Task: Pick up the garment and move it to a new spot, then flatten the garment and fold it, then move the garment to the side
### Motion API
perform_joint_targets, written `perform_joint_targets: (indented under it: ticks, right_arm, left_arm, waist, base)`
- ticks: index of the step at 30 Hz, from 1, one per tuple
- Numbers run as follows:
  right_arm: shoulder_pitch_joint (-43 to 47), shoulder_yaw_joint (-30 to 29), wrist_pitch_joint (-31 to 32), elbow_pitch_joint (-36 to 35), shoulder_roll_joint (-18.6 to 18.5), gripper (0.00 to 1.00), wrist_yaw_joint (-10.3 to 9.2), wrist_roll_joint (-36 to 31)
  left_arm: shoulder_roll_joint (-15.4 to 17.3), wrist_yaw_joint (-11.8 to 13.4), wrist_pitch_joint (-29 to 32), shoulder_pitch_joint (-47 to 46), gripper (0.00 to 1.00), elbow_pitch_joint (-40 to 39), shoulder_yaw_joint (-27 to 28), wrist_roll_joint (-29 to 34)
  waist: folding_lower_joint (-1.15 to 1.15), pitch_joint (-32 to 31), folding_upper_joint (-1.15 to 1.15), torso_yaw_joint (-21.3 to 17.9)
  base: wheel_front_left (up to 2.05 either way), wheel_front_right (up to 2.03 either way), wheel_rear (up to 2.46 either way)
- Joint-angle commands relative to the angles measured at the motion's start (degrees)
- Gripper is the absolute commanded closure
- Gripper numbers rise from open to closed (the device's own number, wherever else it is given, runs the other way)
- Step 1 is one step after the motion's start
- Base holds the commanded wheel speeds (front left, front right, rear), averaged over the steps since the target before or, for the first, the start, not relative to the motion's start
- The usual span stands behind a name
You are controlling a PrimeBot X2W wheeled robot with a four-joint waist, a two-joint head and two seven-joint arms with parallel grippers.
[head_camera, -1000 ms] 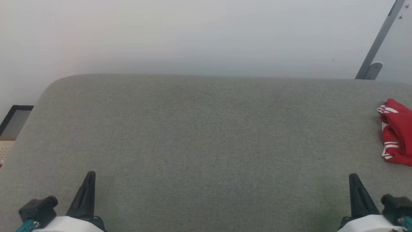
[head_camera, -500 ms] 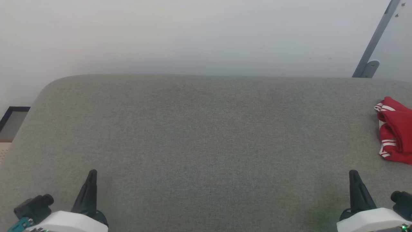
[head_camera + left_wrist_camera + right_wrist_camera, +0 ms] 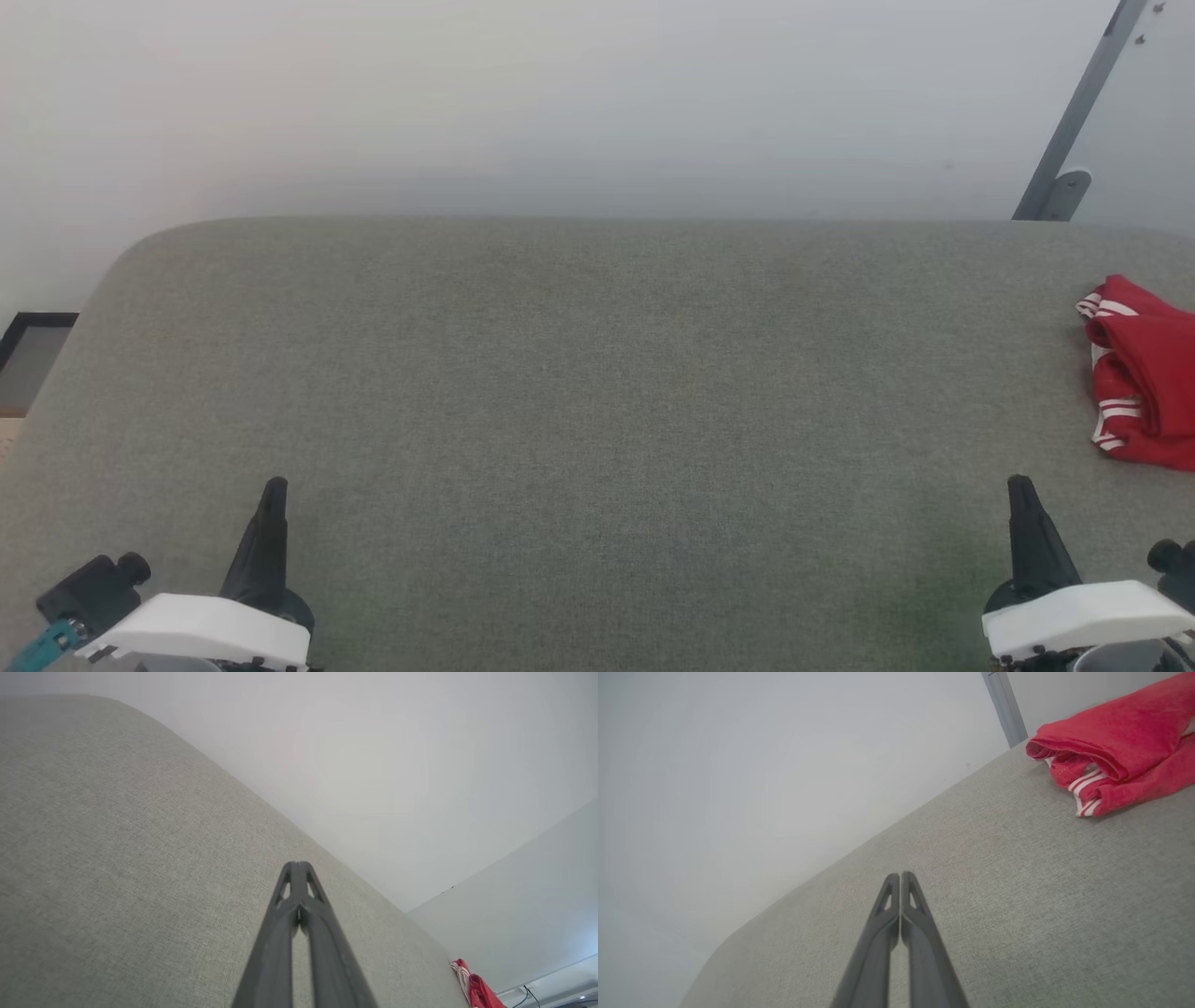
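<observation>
left pincer [image 3: 274, 487] closed, right pincer [image 3: 1019, 485] closed; garment [image 3: 1141, 373] bunched far right on grey pad [image 3: 597, 373].

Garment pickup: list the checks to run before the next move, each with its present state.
1. The garment lies on the grey padded surface, apart from both claws: ok.
2. The whole garment is within the head view: not ok, the picture's right edge cuts it off.
3. The left claw is open for a grasp: not ok, shut.
4. The right claw is open for a grasp: not ok, shut.
5. Bare surface between right claw and garment: ok.
6. The garment is flat: not ok, bunched in folds.
</observation>
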Motion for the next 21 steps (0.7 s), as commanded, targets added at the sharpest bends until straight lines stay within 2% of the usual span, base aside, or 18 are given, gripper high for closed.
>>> perform_joint_targets:
  ticks: [1, 21]
  right_arm:
    - [-1.6, 0.3, 0.8, -0.4, 0.0, 1.0, -0.02, 2.9]
    - [-3.4, 0.8, 4.3, 0.2, 0.0, 1.0, -0.01, 17.6]
  left_arm:
    - [-0.1, 0.0, 0.7, -1.6, 1.0, -0.6, 0.6, -2.2]
    - [-2.6, -0.1, 4.3, -3.1, 1.0, -0.1, 1.8, -12.7]
  waist:
    - [0.0, 0.0, 0.0, -0.1]
    - [0.0, 0.2, 0.0, -0.9]
  base:
    - [0.0, 0.0, 0.0]
    - [0.0, 0.0, 0.0]
